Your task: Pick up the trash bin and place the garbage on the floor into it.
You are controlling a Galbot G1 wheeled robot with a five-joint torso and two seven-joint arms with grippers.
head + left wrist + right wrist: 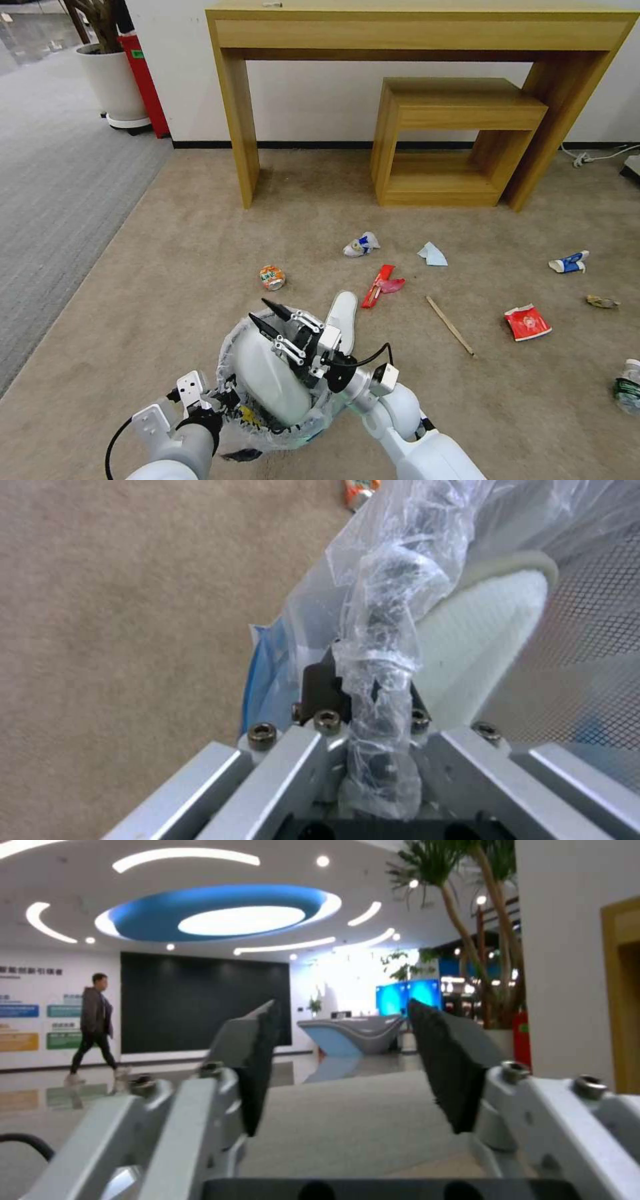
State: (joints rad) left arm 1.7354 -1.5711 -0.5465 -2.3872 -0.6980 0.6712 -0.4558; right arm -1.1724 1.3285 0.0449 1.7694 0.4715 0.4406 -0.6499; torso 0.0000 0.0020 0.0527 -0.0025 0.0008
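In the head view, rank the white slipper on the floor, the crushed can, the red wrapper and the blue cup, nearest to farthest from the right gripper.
From the right gripper:
1. Crushed can, just ahead.
2. White slipper, to its right.
3. Red wrapper, far right.
4. Blue cup, farthest right.

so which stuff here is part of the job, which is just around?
Job: bin, held by left tool; slipper inside; slipper, can, red wrapper, stick on carpet; right tool, open.
Around: desk, small table, planter.

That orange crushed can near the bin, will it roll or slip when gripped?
The can looks dented and lies on its side on carpet, so it probably won't roll far. Likely light; crumpled metal may deform under the open right gripper.
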